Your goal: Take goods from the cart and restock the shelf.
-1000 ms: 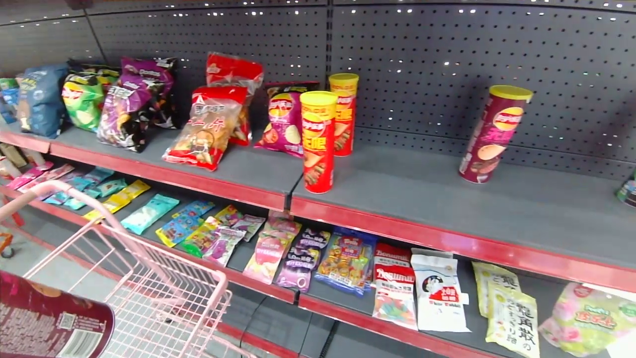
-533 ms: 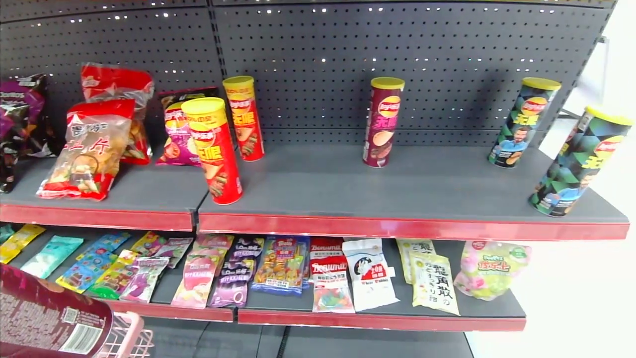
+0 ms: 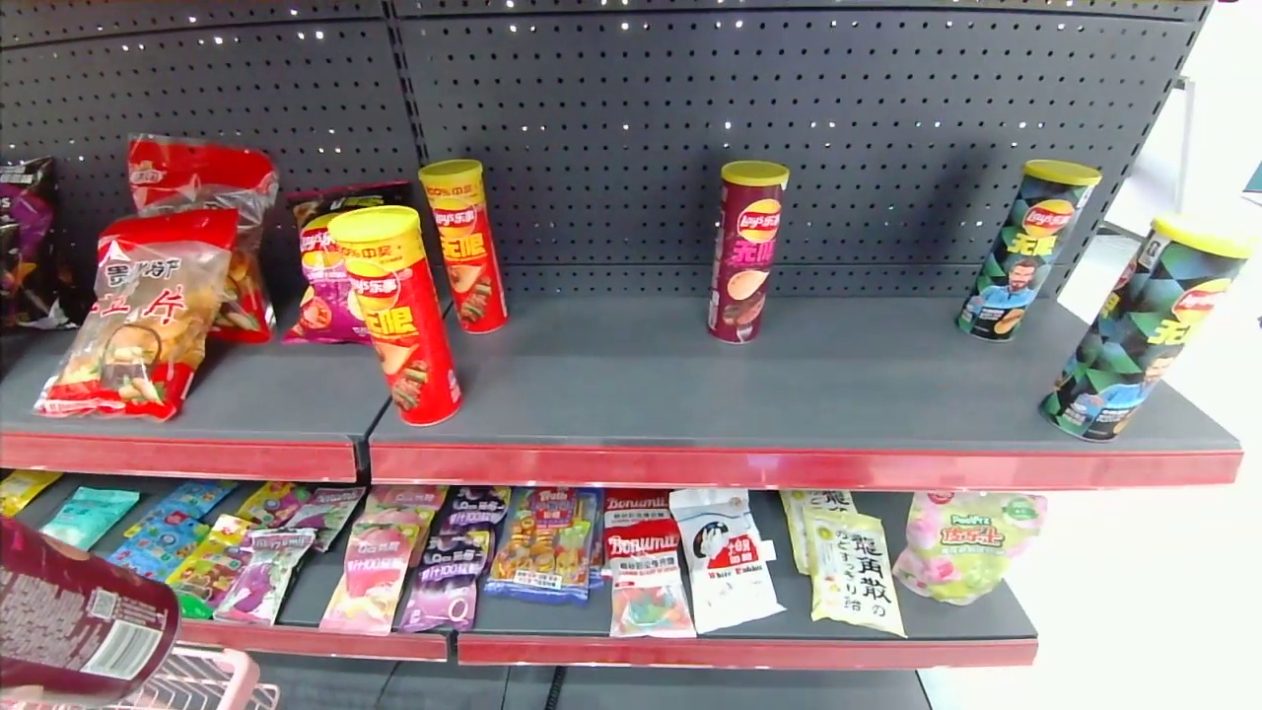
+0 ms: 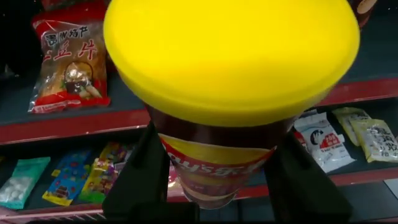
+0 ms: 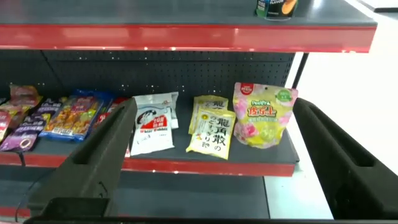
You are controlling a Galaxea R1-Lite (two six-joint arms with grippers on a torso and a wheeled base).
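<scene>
Now your left claw [image 4: 217,186] clamps the maroon chip can [image 3: 69,621]; right claw [image 5: 211,149] wide.
Swing low and you could topple the red can [image 3: 399,316].

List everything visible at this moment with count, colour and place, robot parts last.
held can: 1, maroon with a yellow lid, in the left gripper
red cans: 2, yellow lids, upper shelf left of centre, one behind the other
maroon can: 1, yellow lid, upper shelf centre, near the back
green-black cans: 2, yellow lids, upper shelf right end
snack bags: 4, red, magenta and dark purple, upper shelf left
flat packets: many, mixed colours, lower shelf
shelf: grey boards, red front edges
cart: 1, pink, bottom left corner
left gripper: black fingers shut on the held can
right gripper: black fingers open, facing the lower shelf
</scene>
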